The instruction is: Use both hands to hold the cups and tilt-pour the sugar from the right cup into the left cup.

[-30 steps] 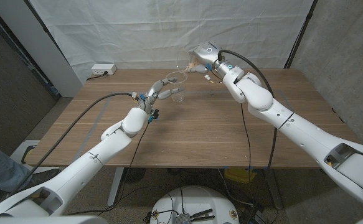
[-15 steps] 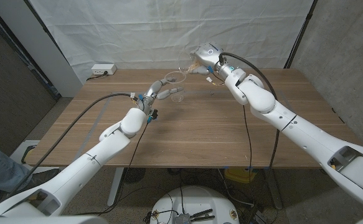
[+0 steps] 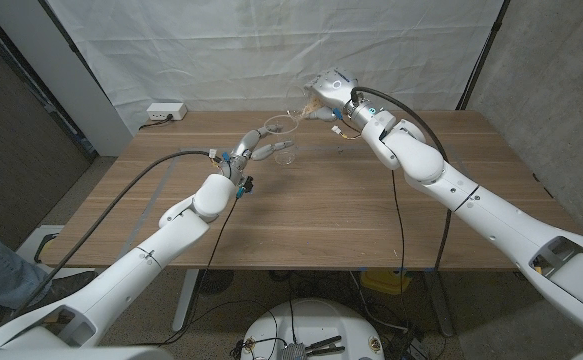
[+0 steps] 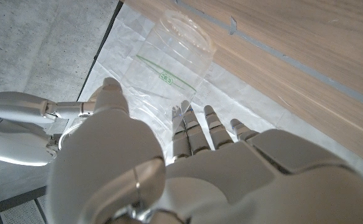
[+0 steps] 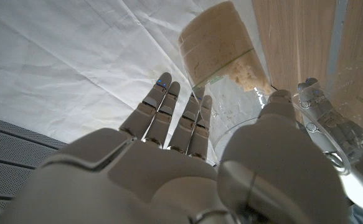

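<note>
Two clear plastic cups are held up above the far middle of the wooden table (image 3: 351, 210). The right cup (image 5: 221, 46) is gripped by the right hand (image 3: 323, 97), with the fingers wrapped around its side. It is tipped over, and the brown sugar (image 5: 215, 37) is packed at its closed end. The left cup (image 4: 172, 56) is held by the left hand (image 3: 261, 143), with the thumb on one side and the fingers on the other. It is held just under the tipped cup.

The cups are probably thin, light and easy to squash, so a soft hold around the middle is best. The smooth sides may be slippery.

A white cloth (image 3: 231, 50) is hung behind the table. A white power strip (image 3: 166, 111) is seen at the far left corner.
</note>
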Controlling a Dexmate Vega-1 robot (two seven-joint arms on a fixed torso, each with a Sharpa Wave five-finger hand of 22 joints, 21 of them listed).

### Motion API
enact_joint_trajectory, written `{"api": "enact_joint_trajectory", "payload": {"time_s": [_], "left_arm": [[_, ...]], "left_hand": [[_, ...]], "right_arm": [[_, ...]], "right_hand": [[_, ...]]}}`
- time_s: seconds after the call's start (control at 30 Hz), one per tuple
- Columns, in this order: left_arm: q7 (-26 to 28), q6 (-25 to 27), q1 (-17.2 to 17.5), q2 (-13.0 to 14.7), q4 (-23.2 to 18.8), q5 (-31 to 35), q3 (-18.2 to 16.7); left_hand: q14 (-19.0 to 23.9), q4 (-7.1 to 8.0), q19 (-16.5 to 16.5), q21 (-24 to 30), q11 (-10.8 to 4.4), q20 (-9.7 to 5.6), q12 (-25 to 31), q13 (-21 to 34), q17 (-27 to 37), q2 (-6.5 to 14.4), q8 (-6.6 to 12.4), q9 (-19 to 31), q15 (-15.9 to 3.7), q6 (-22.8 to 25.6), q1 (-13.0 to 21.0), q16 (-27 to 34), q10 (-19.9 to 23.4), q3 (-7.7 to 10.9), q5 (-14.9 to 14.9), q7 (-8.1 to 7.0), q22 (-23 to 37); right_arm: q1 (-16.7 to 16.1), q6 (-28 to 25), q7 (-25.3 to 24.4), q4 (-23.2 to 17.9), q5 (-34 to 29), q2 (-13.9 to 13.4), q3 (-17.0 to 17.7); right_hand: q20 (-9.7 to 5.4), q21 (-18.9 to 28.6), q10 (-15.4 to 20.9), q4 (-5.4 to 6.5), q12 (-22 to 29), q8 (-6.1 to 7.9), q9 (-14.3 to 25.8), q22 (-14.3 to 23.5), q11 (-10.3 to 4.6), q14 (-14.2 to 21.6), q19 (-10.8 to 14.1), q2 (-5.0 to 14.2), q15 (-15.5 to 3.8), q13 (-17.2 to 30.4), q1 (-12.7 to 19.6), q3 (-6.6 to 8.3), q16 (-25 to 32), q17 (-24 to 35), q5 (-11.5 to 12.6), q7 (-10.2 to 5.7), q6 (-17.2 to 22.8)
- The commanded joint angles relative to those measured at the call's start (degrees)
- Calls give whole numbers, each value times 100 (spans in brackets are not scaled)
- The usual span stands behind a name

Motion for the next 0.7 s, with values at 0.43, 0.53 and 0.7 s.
{"api": "enact_joint_trajectory", "payload": {"time_s": [0.43,0.53,0.7], "left_arm": [[-25,11,-44,-67,-19,26,76],[-10,21,-16,-51,-50,24,61],[-17,47,3,-34,-73,15,53]], "left_hand": [[-25,-7,-42,-13,-5,24,-7,34,22,33,-27,13,-35,53,0,2,19,-39,-8,-22,16],[-24,-4,-41,-10,-21,23,-8,34,22,37,-29,13,-15,56,0,3,20,-45,-7,-18,16],[-25,-2,-41,-9,-2,18,-6,34,22,37,-31,13,-24,55,0,4,26,-52,-7,-20,17]], "right_arm": [[100,212,76,80,-184,17,-46],[112,225,130,82,-228,-18,-38],[67,204,143,41,-246,-38,-6]], "right_hand": [[-409,-17,40,9,-25,9,12,7,-42,23,-19,51,-626,15,19,-2,-25,23,-19,-28,10],[-409,-19,40,5,-29,8,12,8,-50,20,-23,51,-614,15,25,-1,-28,22,-19,-34,14],[-409,-21,49,-5,-32,7,12,8,-47,24,-23,51,-638,15,41,1,-29,20,-19,-39,21]]}}
